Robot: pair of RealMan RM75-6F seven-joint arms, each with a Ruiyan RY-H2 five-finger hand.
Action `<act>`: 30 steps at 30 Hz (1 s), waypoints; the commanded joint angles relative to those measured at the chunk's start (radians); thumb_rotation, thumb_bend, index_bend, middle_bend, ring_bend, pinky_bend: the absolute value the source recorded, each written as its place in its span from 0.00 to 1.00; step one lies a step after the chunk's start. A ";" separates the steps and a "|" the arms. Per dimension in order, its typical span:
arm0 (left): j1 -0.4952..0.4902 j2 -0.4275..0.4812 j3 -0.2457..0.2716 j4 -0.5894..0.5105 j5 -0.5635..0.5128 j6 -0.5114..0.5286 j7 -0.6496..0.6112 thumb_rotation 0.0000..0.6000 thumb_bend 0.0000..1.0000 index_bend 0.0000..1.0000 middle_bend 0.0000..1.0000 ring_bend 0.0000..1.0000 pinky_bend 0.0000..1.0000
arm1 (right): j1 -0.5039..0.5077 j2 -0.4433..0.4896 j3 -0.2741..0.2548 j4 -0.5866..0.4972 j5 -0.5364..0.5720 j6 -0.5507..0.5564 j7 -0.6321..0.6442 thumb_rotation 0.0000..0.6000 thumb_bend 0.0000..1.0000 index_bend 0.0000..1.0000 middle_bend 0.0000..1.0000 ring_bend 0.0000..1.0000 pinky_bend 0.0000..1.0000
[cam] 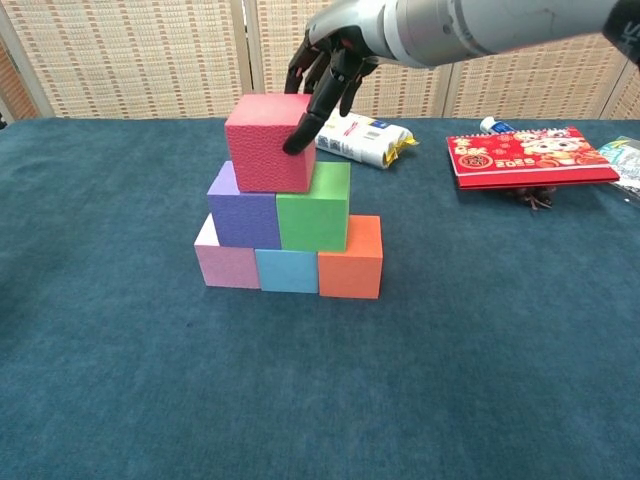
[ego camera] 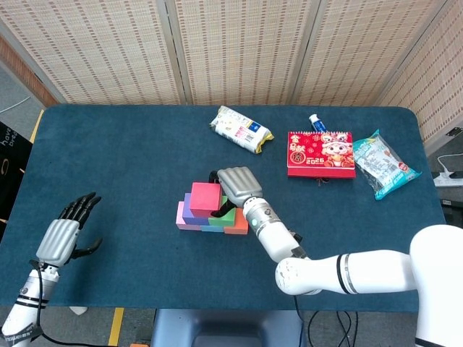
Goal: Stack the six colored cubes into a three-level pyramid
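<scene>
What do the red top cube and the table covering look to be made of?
The red cube looks like soft foam: matte, with a pebbled, grainy face and no shine. The table covering appears to be dark teal fabric, felt or short-pile cloth, judging by its mottled, fuzzy, non-reflective surface.
</scene>
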 commanded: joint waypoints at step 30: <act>-0.001 -0.004 0.001 0.007 0.000 -0.007 -0.006 1.00 0.32 0.00 0.00 0.00 0.11 | 0.003 -0.008 0.005 -0.016 0.018 0.032 -0.030 1.00 0.28 0.55 0.48 0.37 0.33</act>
